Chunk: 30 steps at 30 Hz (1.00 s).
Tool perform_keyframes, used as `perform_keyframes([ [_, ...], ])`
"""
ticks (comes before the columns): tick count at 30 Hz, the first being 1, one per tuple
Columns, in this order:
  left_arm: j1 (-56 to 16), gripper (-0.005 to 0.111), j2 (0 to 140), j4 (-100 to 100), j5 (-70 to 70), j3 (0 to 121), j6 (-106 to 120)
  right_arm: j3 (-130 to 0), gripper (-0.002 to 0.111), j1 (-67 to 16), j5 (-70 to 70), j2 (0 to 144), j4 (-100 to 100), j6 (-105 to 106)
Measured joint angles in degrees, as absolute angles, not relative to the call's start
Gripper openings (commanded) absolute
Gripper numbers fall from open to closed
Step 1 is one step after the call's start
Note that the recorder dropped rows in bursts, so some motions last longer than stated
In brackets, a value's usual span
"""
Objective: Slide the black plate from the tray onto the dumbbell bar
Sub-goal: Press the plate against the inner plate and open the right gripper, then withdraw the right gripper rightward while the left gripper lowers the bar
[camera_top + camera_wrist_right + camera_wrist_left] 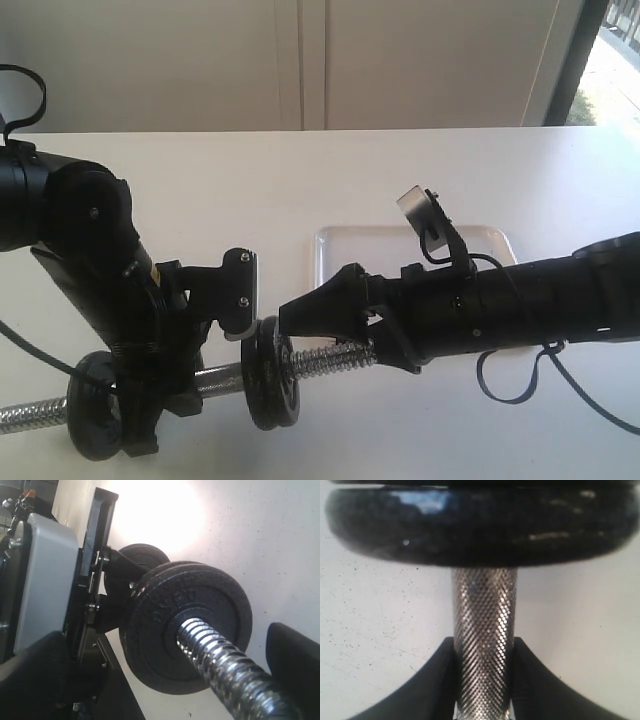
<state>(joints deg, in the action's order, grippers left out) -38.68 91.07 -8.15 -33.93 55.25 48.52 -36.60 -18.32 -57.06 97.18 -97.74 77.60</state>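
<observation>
Nearest, along the near edge of the white table (200, 190), lies the dumbbell bar (225, 378): chrome, finely knurled at the middle, with coarse spiral thread toward its right end. The left gripper (484, 680) is pressed together on the knurled middle, with black fingers (437, 685) on either side of the rod, presumably to keep the bar from rolling while a disc is pushed along it. The black plate (272, 385) sits upright on the bar just right of that grip, with the rod through its centre hole. It has a rough cast-iron skin, a raised rim and embossed lettering. The right wrist view shows two discs face to face there, and I take the right-hand one as the task's plate. Another black disc (90, 420) sits further left. The right gripper (305, 322) is spread, straddling the threaded end without pinching it. Its tips are close to the plate's face, but contact cannot be told. It is probably placed there to push the plate leftward. The white plastic tray (335, 245), low-rimmed and round-cornered, lies right of centre behind the right arm, and its visible part holds no disc. The slide looks nearly done.
</observation>
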Motion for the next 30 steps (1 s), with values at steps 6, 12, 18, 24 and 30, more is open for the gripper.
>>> perform_keyframes([
  [6, -38.68, 0.0, 91.07, -8.15, -34.05, 55.25, 48.52, -36.6, 0.105, -18.32, -56.34, 97.18, -96.5, 77.6],
  [12, -38.68, 0.0, 91.07, -8.05, -34.05, 55.25, 48.52, -36.6, 0.105, -16.59, -56.34, 97.18, -94.9, 77.6],
  [18, -38.68, 0.0, 91.07, -7.94, -34.05, 55.25, 48.52, -36.6, 0.105, -15.82, -56.34, 97.18, -92.37, 77.6],
  [24, -38.68, 0.0, 91.07, -7.94, -34.05, 55.25, 48.52, -36.6, 0.105, -15.66, -56.06, 97.18, -90.77, 77.6],
  [30, -38.68, 0.0, 91.07, -7.94, -34.05, 55.25, 48.52, -36.6, 0.105, -15.66, -51.97, 97.18, -84.98, 76.69],
])
